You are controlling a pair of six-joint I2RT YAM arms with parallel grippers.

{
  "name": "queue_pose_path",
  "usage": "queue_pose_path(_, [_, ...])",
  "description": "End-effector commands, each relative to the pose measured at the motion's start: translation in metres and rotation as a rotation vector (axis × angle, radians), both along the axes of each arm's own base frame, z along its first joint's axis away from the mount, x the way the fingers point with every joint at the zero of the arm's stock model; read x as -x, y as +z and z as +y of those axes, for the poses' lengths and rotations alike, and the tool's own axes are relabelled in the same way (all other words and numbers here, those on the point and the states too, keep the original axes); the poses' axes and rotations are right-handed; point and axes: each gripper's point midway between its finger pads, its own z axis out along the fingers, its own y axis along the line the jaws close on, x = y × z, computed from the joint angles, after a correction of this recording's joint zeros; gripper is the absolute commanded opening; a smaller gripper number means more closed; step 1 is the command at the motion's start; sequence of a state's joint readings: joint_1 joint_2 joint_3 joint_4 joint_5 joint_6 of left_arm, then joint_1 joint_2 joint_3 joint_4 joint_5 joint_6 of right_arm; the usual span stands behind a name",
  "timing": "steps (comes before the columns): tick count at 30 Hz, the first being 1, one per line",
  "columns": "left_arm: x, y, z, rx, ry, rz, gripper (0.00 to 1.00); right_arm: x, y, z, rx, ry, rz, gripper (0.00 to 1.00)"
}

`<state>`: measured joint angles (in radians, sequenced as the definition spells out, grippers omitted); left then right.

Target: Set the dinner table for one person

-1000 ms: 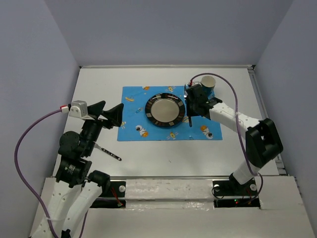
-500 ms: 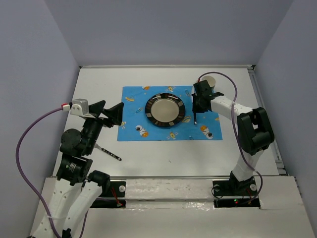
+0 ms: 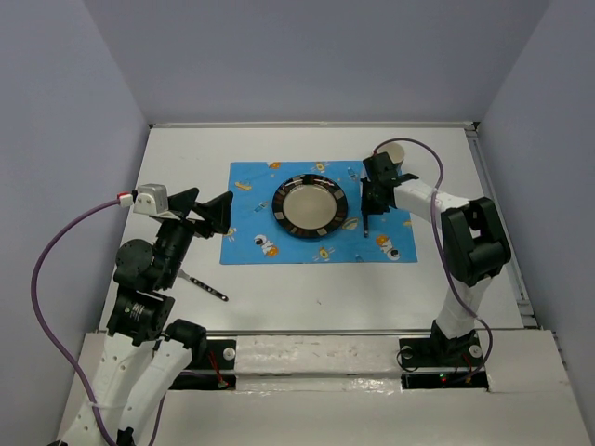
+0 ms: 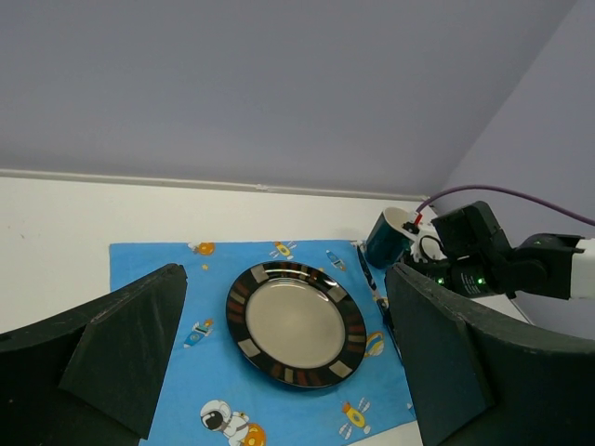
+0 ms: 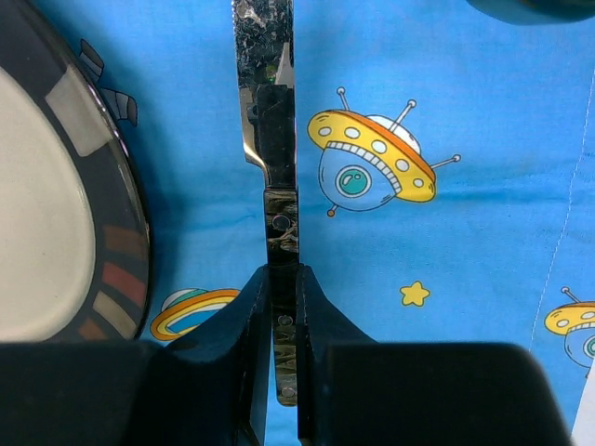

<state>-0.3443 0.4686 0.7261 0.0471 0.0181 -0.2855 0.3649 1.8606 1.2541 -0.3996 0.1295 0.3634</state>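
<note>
White dinner table [image 3: 186, 158]; blue placemat [image 3: 251, 186]; knife [image 5: 279, 167] in right gripper [image 5: 282, 279] beside plate [image 5: 56, 186]

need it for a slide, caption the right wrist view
Right gripper shut on a knife over the blue space-print placemat, beside the dark-rimmed plate.

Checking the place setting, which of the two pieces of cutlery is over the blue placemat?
The knife, pinched in the right gripper just right of the plate. The other utensil lies on the bare white table, off the placemat.
</note>
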Motion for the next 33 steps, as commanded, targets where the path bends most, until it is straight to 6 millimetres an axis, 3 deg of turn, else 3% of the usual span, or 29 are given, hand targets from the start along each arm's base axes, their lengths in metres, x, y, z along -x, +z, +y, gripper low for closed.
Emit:
queue_pose_path(1, [-0.002,0.006,0.000,-0.002,0.000,-0.034,0.99,-0.014,0.008,-0.001,-0.031,-0.028,-0.032,0.06])
queue_pose_path(10, [0.000,0.009,0.001,0.002,-0.001,-0.042,0.99,-0.010,-0.002,-0.003,-0.014,-0.024,0.001,0.13])
queue_pose_path(20, [0.000,0.009,0.001,0.002,-0.002,-0.042,0.99,-0.009,0.004,-0.002,-0.016,-0.011,-0.002,0.21])
queue_pose_path(28, [-0.001,0.007,0.001,0.002,-0.001,-0.039,0.99,-0.009,0.028,0.004,-0.057,0.011,-0.042,0.36])
queue_pose_path(33, [-0.003,0.006,0.002,0.000,0.007,-0.033,0.99,-0.005,0.061,0.014,-0.113,0.046,-0.104,0.37])
